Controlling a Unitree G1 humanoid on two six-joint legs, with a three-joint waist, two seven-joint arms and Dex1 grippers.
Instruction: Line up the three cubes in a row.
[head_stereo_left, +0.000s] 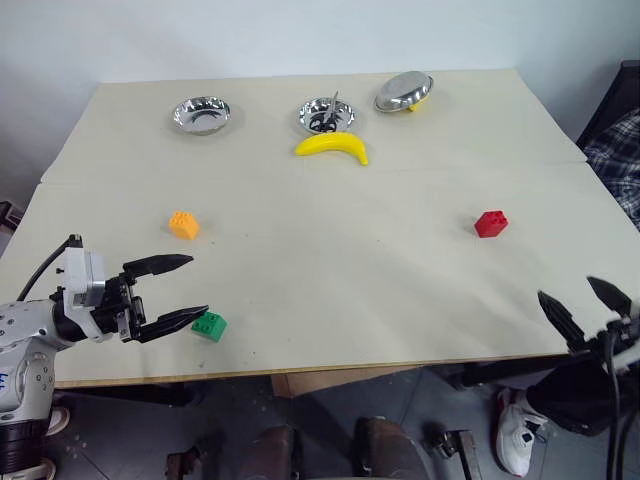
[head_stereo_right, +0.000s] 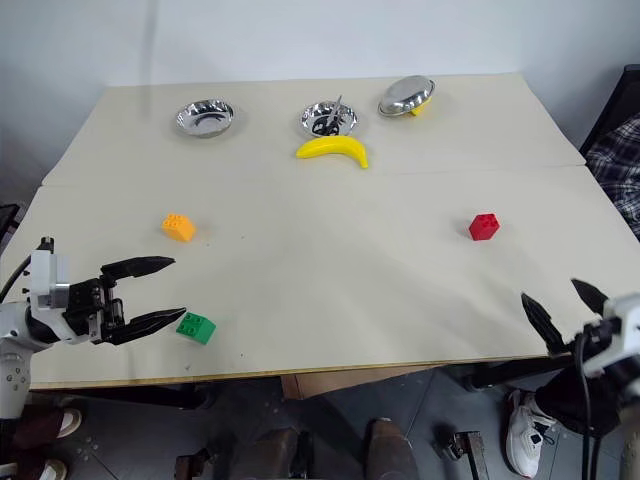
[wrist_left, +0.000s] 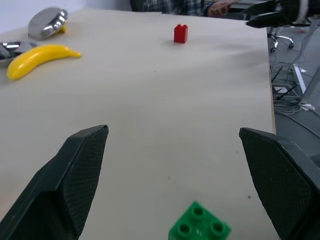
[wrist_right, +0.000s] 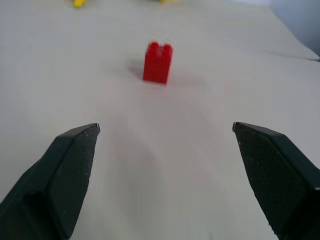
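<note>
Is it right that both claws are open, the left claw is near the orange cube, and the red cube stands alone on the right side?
Not fully. The left claw is near the green cube, not the orange cube, which sits farther up the table; the left eye view shows this. The rest holds: both claws are open, including the right claw, and the red cube stands alone on the right side.

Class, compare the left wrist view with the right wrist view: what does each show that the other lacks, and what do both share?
Left wrist view alone: the green cube close between the open left gripper's fingers, the banana, and a tilted steel bowl. Right wrist view alone: the open right gripper's own fingers up close. Both share the red cube, standing free on the table.
</note>
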